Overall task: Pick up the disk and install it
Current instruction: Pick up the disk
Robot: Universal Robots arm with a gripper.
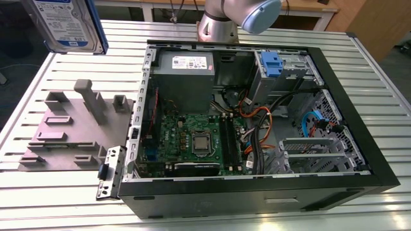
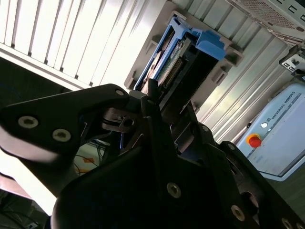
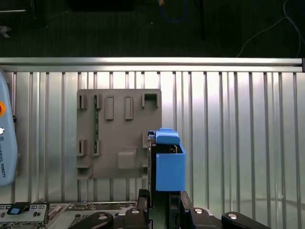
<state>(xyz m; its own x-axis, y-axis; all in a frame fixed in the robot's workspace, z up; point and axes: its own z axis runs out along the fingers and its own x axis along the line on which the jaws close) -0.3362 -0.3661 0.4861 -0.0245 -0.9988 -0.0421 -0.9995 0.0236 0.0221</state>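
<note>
The disk (image 1: 64, 24) hangs high above the table at the exterior view's left, its white-and-blue label facing that camera and a blue rail along its edge. In the first wrist view the disk (image 3: 169, 162) appears edge-on with its blue rail over the grey fixture plate (image 3: 119, 133). My gripper (image 3: 159, 202) is shut on it from below in that picture. The second wrist view has the disk (image 2: 183, 59) clamped between my black fingers (image 2: 151, 98), its connector edge and blue rail pointing away from me.
The open computer case (image 1: 378, 159) lies on the slatted table, with a grey power-supply box (image 1: 183, 72) and a drive bay with a blue latch (image 1: 273, 65) at its far side. The grey fixture plate (image 1: 70, 134) lies beside the case. A teach pendant (image 2: 276, 143) lies nearby.
</note>
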